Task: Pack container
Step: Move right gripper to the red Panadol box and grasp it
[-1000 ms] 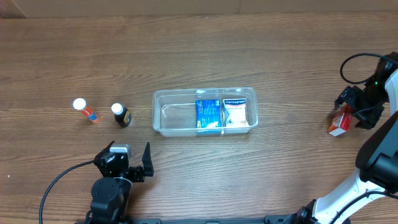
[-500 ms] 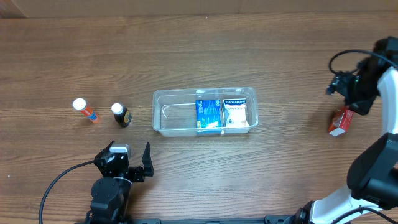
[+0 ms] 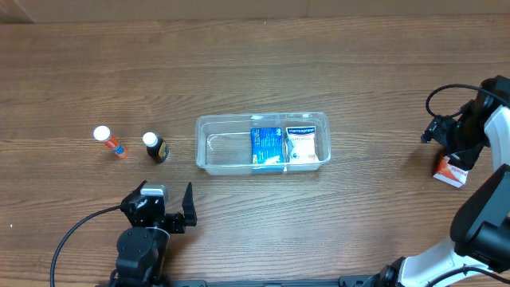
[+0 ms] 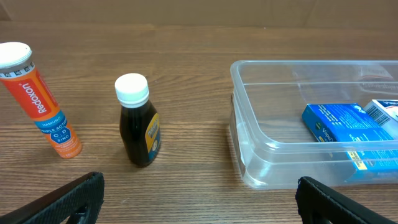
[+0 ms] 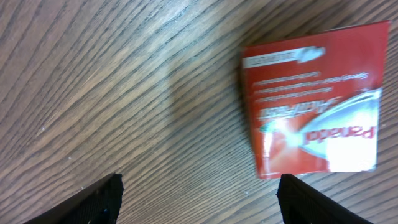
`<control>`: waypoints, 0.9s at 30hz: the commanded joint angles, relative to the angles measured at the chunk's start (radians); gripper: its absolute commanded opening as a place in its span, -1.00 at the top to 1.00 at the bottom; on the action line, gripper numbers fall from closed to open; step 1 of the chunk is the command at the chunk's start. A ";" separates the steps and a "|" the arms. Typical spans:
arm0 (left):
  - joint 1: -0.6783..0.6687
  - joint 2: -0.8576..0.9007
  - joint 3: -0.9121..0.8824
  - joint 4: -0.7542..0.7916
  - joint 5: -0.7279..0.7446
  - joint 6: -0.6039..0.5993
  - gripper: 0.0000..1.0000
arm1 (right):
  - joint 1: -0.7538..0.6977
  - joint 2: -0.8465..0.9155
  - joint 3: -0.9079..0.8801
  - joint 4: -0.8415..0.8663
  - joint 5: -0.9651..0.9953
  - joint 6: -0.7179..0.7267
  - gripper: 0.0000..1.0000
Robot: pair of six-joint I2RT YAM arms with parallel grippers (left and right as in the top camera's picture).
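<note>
The clear plastic container [image 3: 209, 148] sits mid-table and holds a blue box [image 3: 267, 147] and a white box [image 3: 305, 143]. It also shows in the left wrist view [image 4: 261, 124], with the blue box [image 4: 339, 124] inside. A dark bottle [image 3: 155, 147] and an orange tube [image 3: 110, 142] stand to its left, both also in the left wrist view: the bottle [image 4: 138, 124] and the tube [image 4: 43, 102]. My left gripper [image 4: 199, 205] is open and empty, short of them. My right gripper [image 5: 199, 202] is open over bare wood. A red box [image 5: 314, 134] lies flat just beyond its right finger.
In the overhead view the red box [image 3: 452, 170] lies near the table's right edge, far from the container. My right arm's cable loops above it. My left gripper [image 3: 163, 209] rests near the front edge.
My right gripper lifted off the red box, swung away and came back down beside it. The red box now lies a little further right and nearer the front. The left arm has not moved.
</note>
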 commanded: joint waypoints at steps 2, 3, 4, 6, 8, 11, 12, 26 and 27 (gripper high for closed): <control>0.005 -0.009 -0.004 0.004 0.005 -0.014 -1.00 | 0.015 -0.005 0.014 0.011 0.027 0.002 -0.66; 0.005 -0.009 -0.004 0.004 0.005 -0.014 -1.00 | 0.015 -0.005 0.020 0.011 0.066 0.019 -0.72; 0.005 -0.009 -0.004 0.004 0.005 -0.014 -1.00 | 0.014 -0.005 0.026 0.012 0.127 0.030 -0.79; 0.005 -0.009 -0.004 0.004 0.005 -0.014 -1.00 | 0.013 -0.005 0.028 0.031 0.270 0.010 -0.91; 0.005 -0.009 -0.004 0.004 0.005 -0.014 -1.00 | 0.013 -0.005 0.027 0.053 0.293 -0.028 -0.97; 0.005 -0.009 -0.004 0.004 0.005 -0.014 -1.00 | -0.004 -0.005 0.026 0.103 0.296 -0.038 -1.00; 0.005 -0.009 -0.004 0.004 0.005 -0.014 -1.00 | -0.012 -0.004 0.026 0.119 0.295 -0.038 -1.00; 0.005 -0.009 -0.004 0.004 0.005 -0.014 -1.00 | -0.100 0.114 -0.002 0.143 0.095 -0.245 -1.00; 0.005 -0.009 -0.004 0.004 0.005 -0.014 -1.00 | -0.101 0.121 -0.002 0.140 0.095 -0.245 -1.00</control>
